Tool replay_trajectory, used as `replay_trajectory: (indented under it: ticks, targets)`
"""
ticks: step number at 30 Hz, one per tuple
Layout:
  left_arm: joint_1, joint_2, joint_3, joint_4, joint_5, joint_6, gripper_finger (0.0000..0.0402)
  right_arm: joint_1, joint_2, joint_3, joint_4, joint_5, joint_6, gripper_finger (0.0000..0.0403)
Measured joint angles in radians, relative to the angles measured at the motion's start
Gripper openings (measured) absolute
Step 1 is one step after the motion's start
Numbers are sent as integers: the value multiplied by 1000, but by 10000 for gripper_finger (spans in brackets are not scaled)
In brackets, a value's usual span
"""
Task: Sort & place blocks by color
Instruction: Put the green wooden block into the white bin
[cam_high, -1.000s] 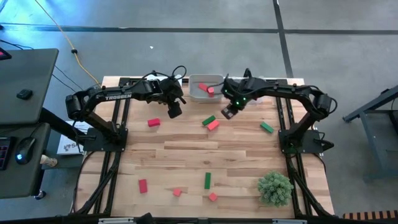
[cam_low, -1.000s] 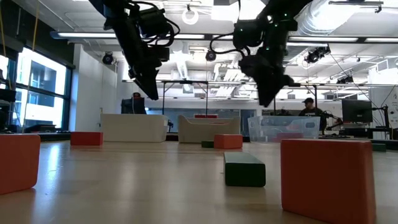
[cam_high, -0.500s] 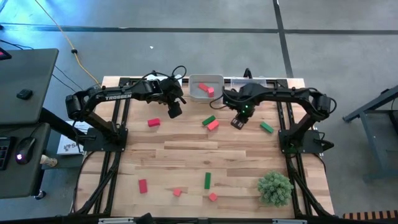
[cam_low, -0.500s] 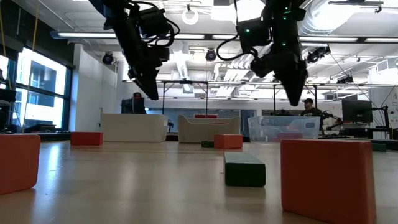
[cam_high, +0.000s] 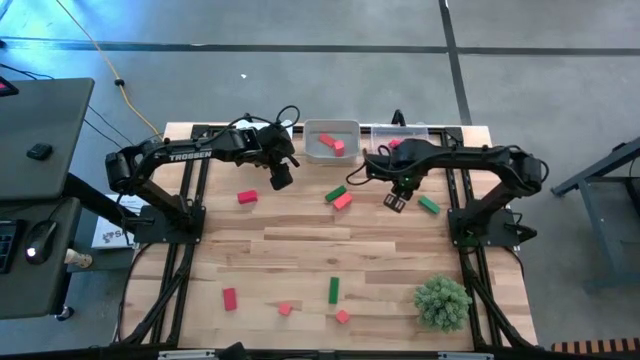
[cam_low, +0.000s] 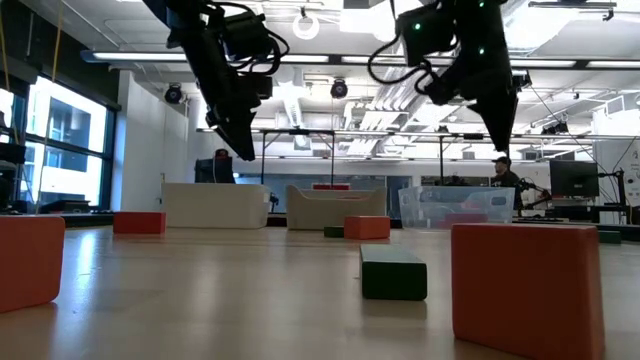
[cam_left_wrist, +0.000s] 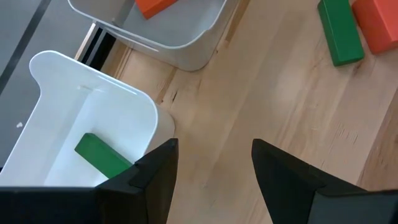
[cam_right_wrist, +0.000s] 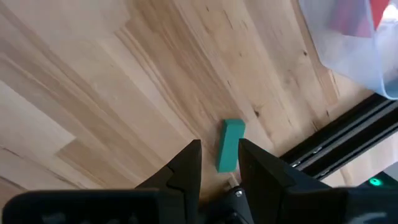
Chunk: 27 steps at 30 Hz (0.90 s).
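On the table's right, green block (cam_high: 429, 206) lies just right of right gripper (cam_high: 394, 203), jaws narrowly parted, empty; block's long axis diagonal; left arm farther.

From above, the left tool (cam_high: 281, 177) covers whatever lies right under it on the surface (cam_high: 300, 250). The white tray (cam_left_wrist: 93, 143) is cut by the wrist picture's edge, and the left gripper's finger hides part of the green block (cam_left_wrist: 102, 158) inside. The gray tray (cam_left_wrist: 180, 37) and the red block (cam_left_wrist: 155, 6) in it are cropped too. Low down, the near orange block (cam_low: 30, 265) runs off the left edge, and the far clear bin (cam_low: 455, 207) only shows blurry pink inside.
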<state>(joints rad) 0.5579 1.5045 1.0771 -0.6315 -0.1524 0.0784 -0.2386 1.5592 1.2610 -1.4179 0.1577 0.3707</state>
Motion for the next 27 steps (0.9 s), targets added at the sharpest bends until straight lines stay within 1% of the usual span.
replay_trajectory:
  ticks: [4, 9, 11, 14, 19, 23, 27]
  targets:
    - [0, 0, 0, 0, 0, 0, 193, -4, -54, 0, -17, 4, 21, 96]
    - [0, 0, 0, 0, 0, 0, 193, -28, -128, -4, -36, 43, 40, 96]
    - [0, 0, 0, 1, 0, 1, 193, -47, -174, -45, -14, 37, 48, 96]
    - [0, 0, 0, 1, 0, 1, 193, -72, -257, -160, 37, -3, 87, 96]
    - [0, 0, 0, 1, 0, 1, 193, -76, -406, -315, 140, -42, 182, 96]
    - [0, 0, 0, 1, 0, 1, 193, -76, -496, -384, 161, -60, 253, 96]
    - [0, 0, 0, 1, 1, 2, 193, -76, -553, -414, 160, -54, 287, 96]
